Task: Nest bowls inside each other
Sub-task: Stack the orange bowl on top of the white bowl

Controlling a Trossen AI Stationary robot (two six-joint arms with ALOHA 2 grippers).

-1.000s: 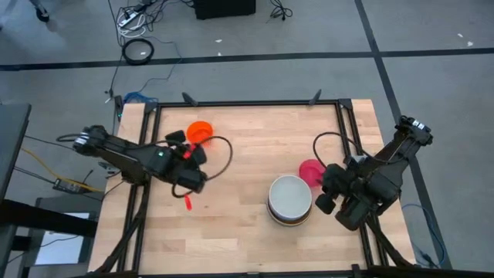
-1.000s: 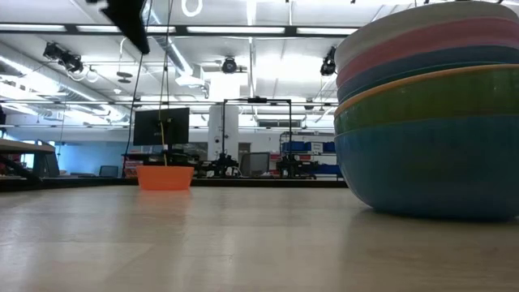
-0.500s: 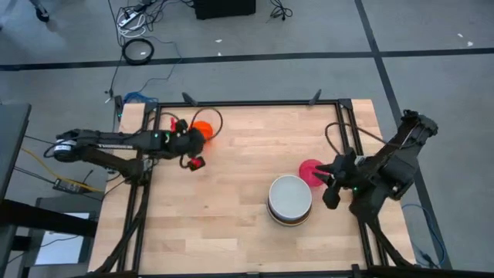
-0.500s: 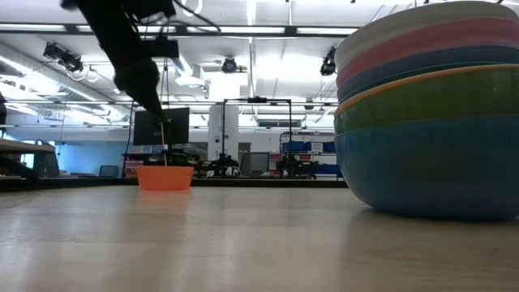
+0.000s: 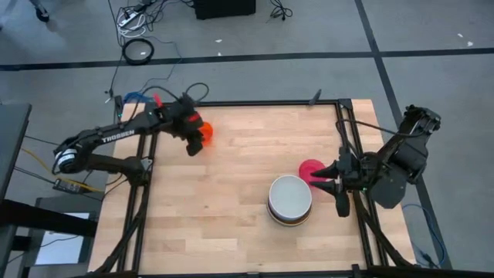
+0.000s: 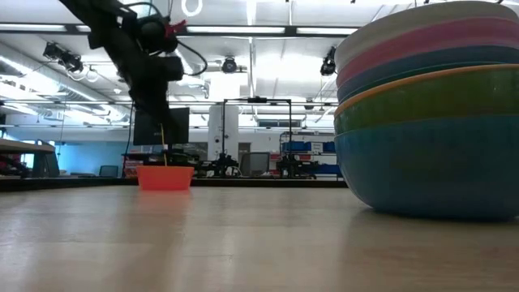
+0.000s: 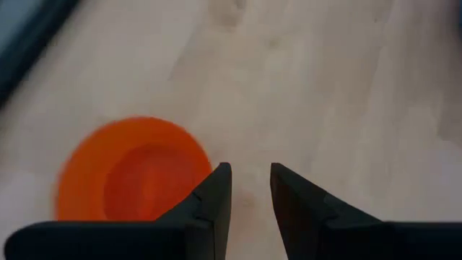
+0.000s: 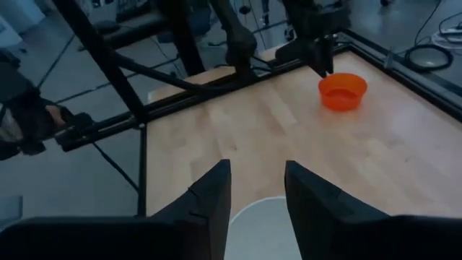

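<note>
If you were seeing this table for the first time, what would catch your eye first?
The tall stack of nested bowls, white on top, stands right of the table's middle. A small orange bowl sits alone near the far left corner, with the left gripper hanging just beside it, jaws parted. A pink bowl lies by the right gripper.

The left arm reaches from the tabletop's left edge toward its far-left corner, forearm stretched long. The left gripper [image 5: 195, 144] points down, its two dark fingers [image 7: 214, 198] parted by a narrow gap, nothing between them. The right arm sits folded at the right edge. The right gripper [image 5: 333, 179] points inward, its fingers [image 8: 211, 200] apart and empty.
</note>
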